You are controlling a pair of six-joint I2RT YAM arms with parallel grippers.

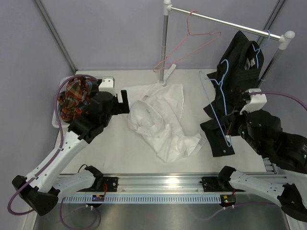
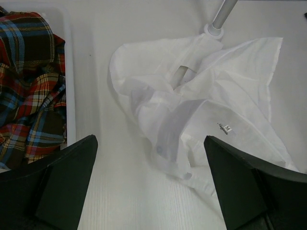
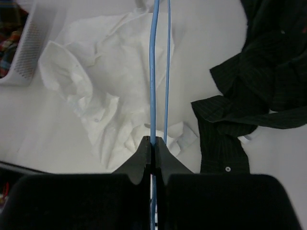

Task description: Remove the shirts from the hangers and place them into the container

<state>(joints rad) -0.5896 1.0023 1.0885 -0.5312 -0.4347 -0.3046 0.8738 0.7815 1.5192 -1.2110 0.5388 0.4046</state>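
Starting at the left of the counter (image 1: 120, 153), the container (image 2: 70, 76) held the plaid shirt (image 1: 74, 96) in a loose heap rising above its rim. Just right of it the left fingers (image 2: 67, 177) stood spread wide and held nothing, poised over the near edge of the white shirt (image 1: 160, 120). That shirt lay crumpled mid-counter with a fold lying around the foot of the rail post (image 2: 223, 12). A pinch taken too near the post could drag cloth against it and snag the shirt; a shallow pinch might lift one layer only and trail a sleeve outside the container. Above, the pink hanger (image 1: 189, 45) hung bare on the rail (image 1: 225, 21). Further right, the right fingers (image 3: 136, 163) were pressed shut on the wire of a light blue hanger (image 1: 216, 103), off the rail and in front of the black shirt (image 1: 237, 62); whether wire touched cloth could not be told. The black shirt hung from a second blue hanger (image 1: 259, 50) at the rail's right end, its tail on the counter. Thin wire in so narrow a grip could swivel, and its hook might catch the black shirt and drag it down.
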